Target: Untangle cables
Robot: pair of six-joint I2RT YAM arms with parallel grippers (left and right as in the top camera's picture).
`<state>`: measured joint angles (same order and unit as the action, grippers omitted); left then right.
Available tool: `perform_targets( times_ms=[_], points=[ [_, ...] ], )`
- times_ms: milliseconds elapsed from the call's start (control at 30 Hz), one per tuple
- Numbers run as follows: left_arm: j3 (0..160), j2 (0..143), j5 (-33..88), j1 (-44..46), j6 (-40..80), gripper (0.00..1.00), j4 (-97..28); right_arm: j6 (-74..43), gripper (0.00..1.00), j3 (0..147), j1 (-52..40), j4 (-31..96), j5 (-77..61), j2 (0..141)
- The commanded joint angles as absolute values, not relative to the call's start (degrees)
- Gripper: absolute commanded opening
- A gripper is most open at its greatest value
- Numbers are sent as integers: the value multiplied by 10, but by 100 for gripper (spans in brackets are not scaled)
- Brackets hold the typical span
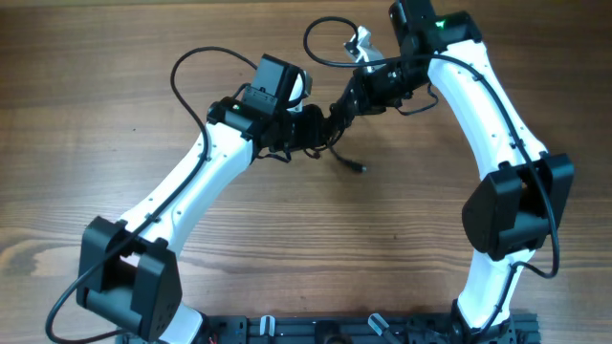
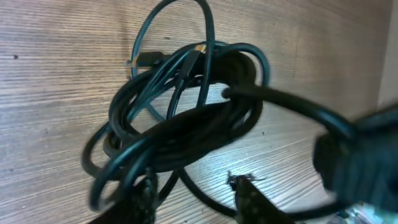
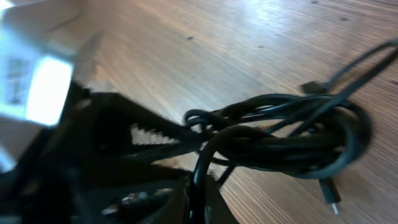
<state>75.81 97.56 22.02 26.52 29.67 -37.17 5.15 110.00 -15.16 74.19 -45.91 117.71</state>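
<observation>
The cables (image 2: 186, 118) are a bundle of thin black cords looped together above the wooden table, hanging between my two grippers (image 1: 337, 113). My left gripper (image 2: 194, 182) is at the bundle's near edge. Its fingers (image 2: 249, 198) stand apart, and one loose strand crosses the gap without being pinched. My right gripper (image 3: 199, 186) is shut on a single black strand that rises from the tangle (image 3: 286, 143). It also shows as a blur at the right of the left wrist view (image 2: 360, 155). My right arm's own cable loops away toward the table's far side (image 1: 320, 43). A small plug (image 1: 360, 168) hangs free.
The bare wooden table (image 1: 115, 115) surrounds the arms. A pale part of the right gripper sits beside the far loop. Another plug end (image 3: 333, 200) trails from the bundle. The left gripper's toothed finger (image 3: 149, 135) shows close to the tangle in the right wrist view.
</observation>
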Motion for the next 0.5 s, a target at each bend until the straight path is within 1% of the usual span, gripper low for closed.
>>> perform_targets(
  times_ms=[0, 133, 200, 300, 400, 467],
  points=[
    [761, 984, 222, 267, 304, 48, -362, 93, 4, 1101, -150, 751, -544, 1187],
    [761, 984, 189, 267, 302, 63, -366, 136, 4, 1101, -145, 779, -585, 1187],
    [761, 985, 175, 267, 302, 67, -368, 166, 4, 1101, -138, 803, -619, 1187],
    [761, 991, 171, 268, 302, 67, -368, 206, 4, 1101, -127, 834, -660, 1187],
    [761, 1000, 170, 268, 302, 57, -368, 233, 4, 1101, -117, 860, -687, 1187],
    [761, 1005, 168, 268, 302, 40, -368, 245, 4, 1101, -109, 878, -709, 1187]
  ],
)
